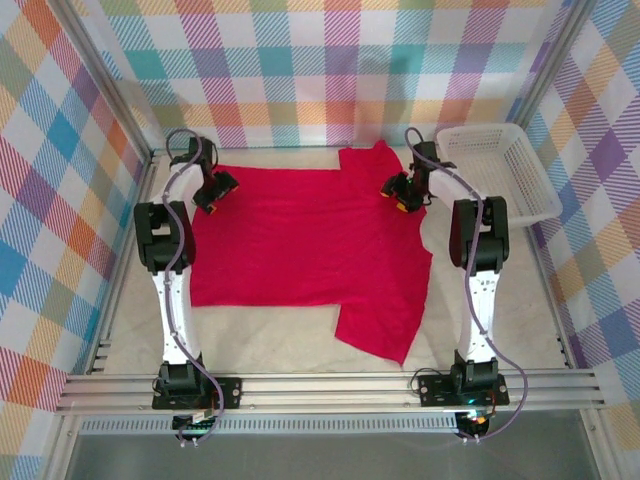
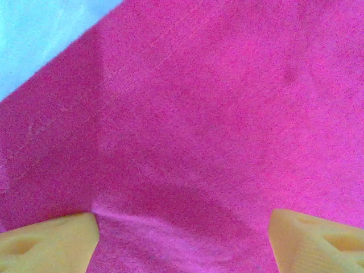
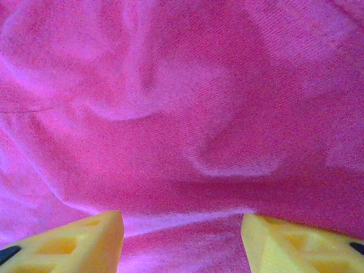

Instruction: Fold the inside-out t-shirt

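From above, the red t-shirt [image 1: 300,240] lies spread flat on the table [image 1: 270,342] between the two arms, with one sleeve pointing to the near edge and the other to the far side. The left gripper [image 1: 216,191] sits low over the shirt's far left corner. The right gripper [image 1: 400,192] sits over its far right part, beside the far sleeve. A white basket [image 1: 500,165] stands at the far right. In the left wrist view the yellow fingers [image 2: 48,244] stand wide apart close over the cloth, which puckers at one tip. In the right wrist view the fingers [image 3: 68,244] are also spread, with a low ridge of wrinkled cloth running between them.
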Motion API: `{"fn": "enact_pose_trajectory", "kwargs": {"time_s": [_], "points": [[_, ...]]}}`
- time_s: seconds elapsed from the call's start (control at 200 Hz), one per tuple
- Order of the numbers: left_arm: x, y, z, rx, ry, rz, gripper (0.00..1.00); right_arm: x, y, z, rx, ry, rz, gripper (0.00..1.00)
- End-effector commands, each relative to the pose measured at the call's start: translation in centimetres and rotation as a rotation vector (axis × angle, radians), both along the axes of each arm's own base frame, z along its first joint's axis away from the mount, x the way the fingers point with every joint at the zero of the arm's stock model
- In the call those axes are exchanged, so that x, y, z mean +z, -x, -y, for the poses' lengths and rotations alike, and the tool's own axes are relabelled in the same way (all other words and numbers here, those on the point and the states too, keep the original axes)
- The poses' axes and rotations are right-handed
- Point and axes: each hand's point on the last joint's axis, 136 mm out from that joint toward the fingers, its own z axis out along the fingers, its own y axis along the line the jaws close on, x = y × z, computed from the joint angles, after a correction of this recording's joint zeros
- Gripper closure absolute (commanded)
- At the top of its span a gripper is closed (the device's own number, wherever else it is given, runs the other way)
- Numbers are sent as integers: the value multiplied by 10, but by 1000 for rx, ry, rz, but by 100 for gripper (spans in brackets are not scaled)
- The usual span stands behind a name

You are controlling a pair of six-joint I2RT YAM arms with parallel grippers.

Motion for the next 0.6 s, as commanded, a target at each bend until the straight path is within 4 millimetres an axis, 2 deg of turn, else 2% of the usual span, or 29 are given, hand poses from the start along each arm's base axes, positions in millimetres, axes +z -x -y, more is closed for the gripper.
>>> {"fn": "enact_pose_trajectory", "kwargs": {"time_s": [0.0,0.11,0.215,0.27,0.365,0.47,0.53,0.595], "points": [[-45,12,-10,2,0,-124,19,-21,4,19,-22,67,-74,41],[-44,5,-10,-1,3,-119,19,-19,-4,20,-24,63,-72,41],[-31,7,-9,-6,1,-111,19,-9,-7,14,-9,35,-52,41],[-13,8,-9,-11,-3,-88,19,4,-8,8,13,0,-26,41],[32,18,-16,-3,-46,-42,19,45,-6,-3,59,-55,36,40],[90,49,-23,21,-99,9,20,92,13,-3,80,-42,107,37],[113,76,-23,26,-111,40,22,111,34,-2,80,-29,137,37],[121,114,-26,30,-122,30,23,122,64,-4,83,-22,164,36]]}}
